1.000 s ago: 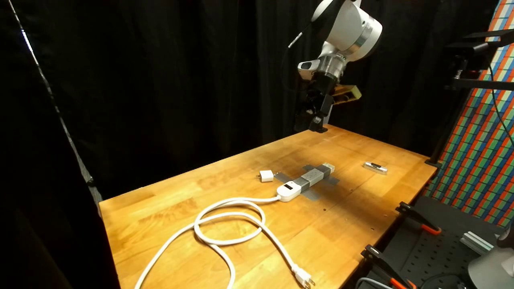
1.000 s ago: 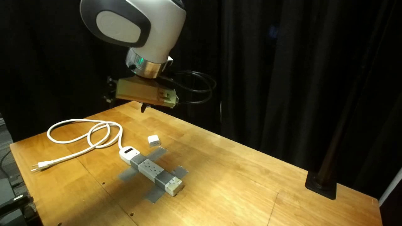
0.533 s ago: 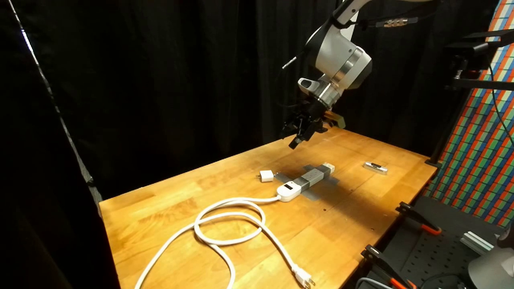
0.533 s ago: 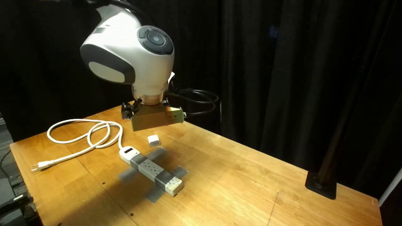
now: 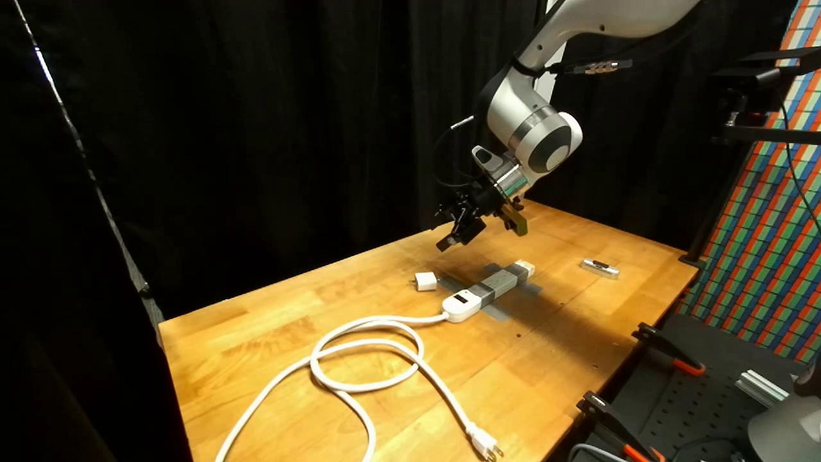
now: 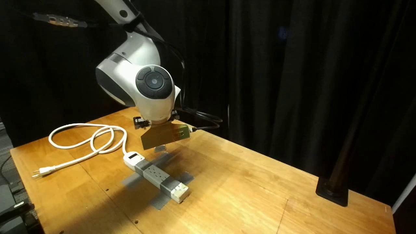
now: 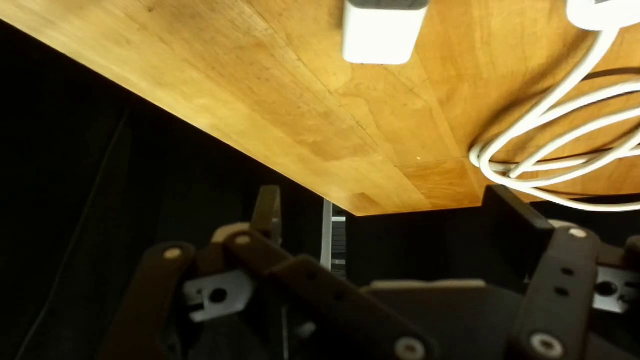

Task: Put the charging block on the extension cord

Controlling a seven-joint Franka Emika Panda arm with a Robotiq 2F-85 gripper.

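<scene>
Hand [image 7: 389,207] hovers tilted above the tabletop [image 5: 256,333], nr the edge by the black curtain [image 5: 256,128]; in the wrist view its fingers [image 7: 265,207] are spread wide, tips well apart. Charging block [image 5: 425,281] lies on the tabletop just beside the extension cord [image 5: 462,306], nr its white head end, w/ a gap btwn. In the wrist view the block sits at the top, cut off by the view's edge; in an exterior view a brownish bracket [image 6: 165,135] on the arm [image 6: 139,47] hides part of it.

Re what holds what: the cord's socket strip [image 6: 156,174] lies flat w/ its outlets [image 6: 159,175] facing up, slots uncovered, btwn two bands of grey tape [image 6: 170,184] that run over it & down onto the tabletop. Cable [image 7: 525,124] leaves the head end, loops loosely over itself & ends in a plug [image 6: 47,170] w/ metal prongs, also on the tabletop. Off the strip's far end, apart from it, is a small silvery piece [image 5: 600,268] w/ a dark patch on top. Black-&-orange clamps [image 5: 667,348] sit along the tabletop's edge, & beyond them a dark perforated surface [image 5: 718,417] carries a ridged metal bar [image 5: 761,388]. In an exterior view a black stand [image 6: 332,192] is footed on the tabletop, well apart from the strip.
</scene>
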